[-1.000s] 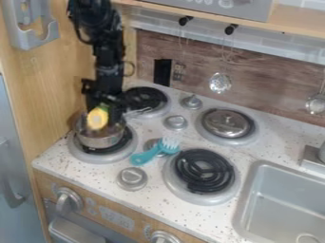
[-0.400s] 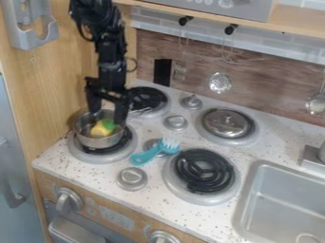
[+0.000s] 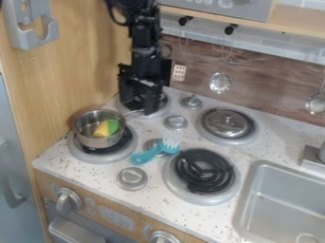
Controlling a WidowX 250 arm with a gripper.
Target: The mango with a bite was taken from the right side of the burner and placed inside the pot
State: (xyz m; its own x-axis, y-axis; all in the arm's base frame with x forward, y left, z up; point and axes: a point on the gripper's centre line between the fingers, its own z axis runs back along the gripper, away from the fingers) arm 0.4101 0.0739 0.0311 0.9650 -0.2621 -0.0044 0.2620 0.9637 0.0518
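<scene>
— Found the mango (image 3: 105, 128) yet?

— Yes, inside the pot (image 3: 100, 142), left of the frame's center. Lies low in there, yellow toward the left, green toward the right.

— And the pot?

— Rests on a burner (image 3: 84, 157) with a silvery rim. Points its handle (image 3: 134, 112) up and right, toward the gripper (image 3: 138, 105).

— Closed or open, that gripper?

— Open, with fingers (image 3: 152, 103) apart. Hangs just above the frame's center, a bit left, to the upper right of the pot. Comes down on the arm (image 3: 145, 42) from the top edge. Can't tell about contact with the handle, though.

— Anything teal around?

— A brush (image 3: 145, 156), near the middle of the frame. Lies on the speckled tabletop (image 3: 86, 174), between the pot's burner and the black coil (image 3: 204, 172) to the lower right. Points its pale bristles up and right, beside a gray knob (image 3: 151, 143).

— Farther right?

— A silvery lid (image 3: 227, 123), right of center and above the coil. Then a gray sink (image 3: 252, 182), lower right.

— Up on the wall?

— A perforated ladle (image 3: 219, 83), upper right of center. Hangs from a black hook (image 3: 231, 29).
</scene>
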